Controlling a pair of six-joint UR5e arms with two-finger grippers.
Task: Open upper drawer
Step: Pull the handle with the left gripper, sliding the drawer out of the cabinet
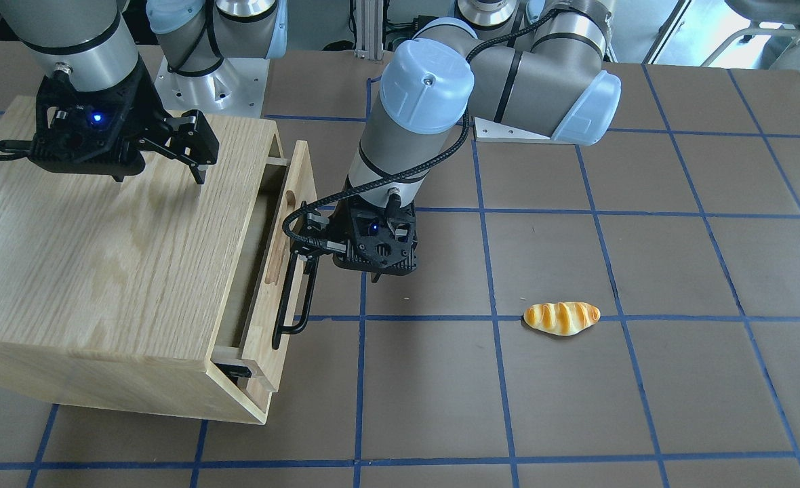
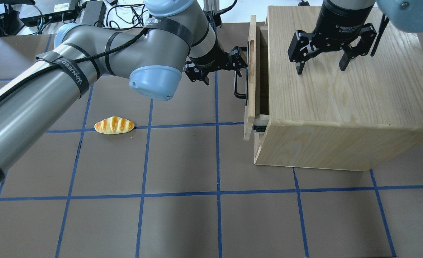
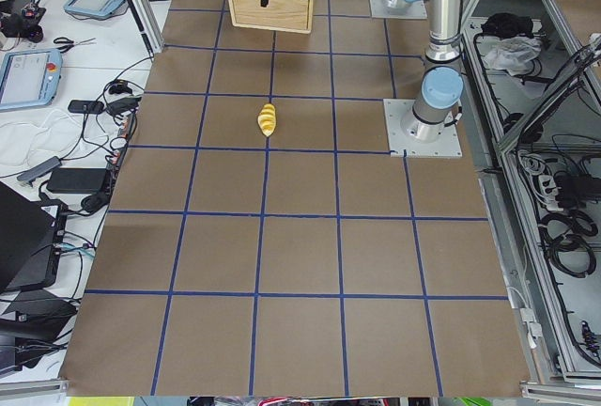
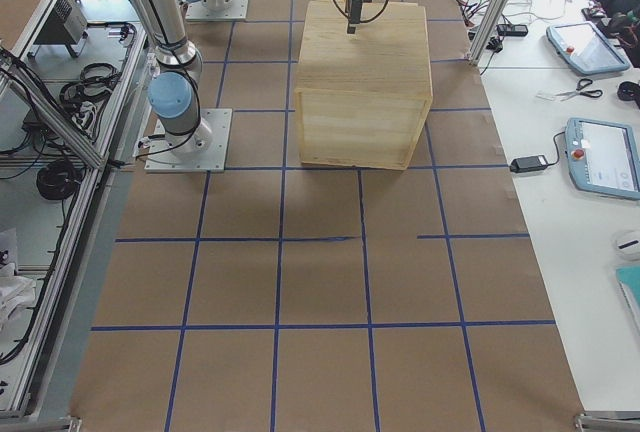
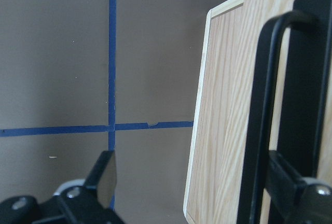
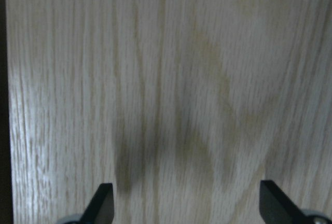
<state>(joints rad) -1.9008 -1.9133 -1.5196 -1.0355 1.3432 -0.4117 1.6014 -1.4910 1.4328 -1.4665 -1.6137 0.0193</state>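
At the robot's right end of the table (image 2: 183, 215), an oak-grained cabinet (image 2: 340, 107) is sitting with its upper drawer (image 2: 249, 118) standing partway out, a dark gap showing between the front panel and the cabinet box. A metal slide rail (image 1: 234, 370) is showing at the drawer's near corner in the front-facing view. The panel is carrying a black bar handle (image 2: 236, 86) and an oblong slot (image 1: 279, 237) near its top edge. The left gripper (image 2: 239, 62) is reaching mostly straight down at the handle. The left wrist view is showing its jaws apart, with the bar (image 5: 259, 120) lying between the two fingers, tight against the right-hand finger (image 5: 288, 182), and the other finger (image 5: 106, 175) well clear over the table. The right gripper (image 2: 321, 68) is hanging over the cabinet top, pointing down, jaws wide apart and gripping nothing. The right wrist view is showing only wood grain between the fingertips. White print on the right gripper's body (image 2: 340, 27) is reading roughly "2F Adaptive", the rest too small to tell. A black strap (image 2: 71, 70) on the left arm is bearing white letters beginning "WANEED", cut off by the arm's curve. A glazed bread roll (image 2: 114, 125) is lying on a blue tape line, well apart from the cabinet, on the robot's left side.
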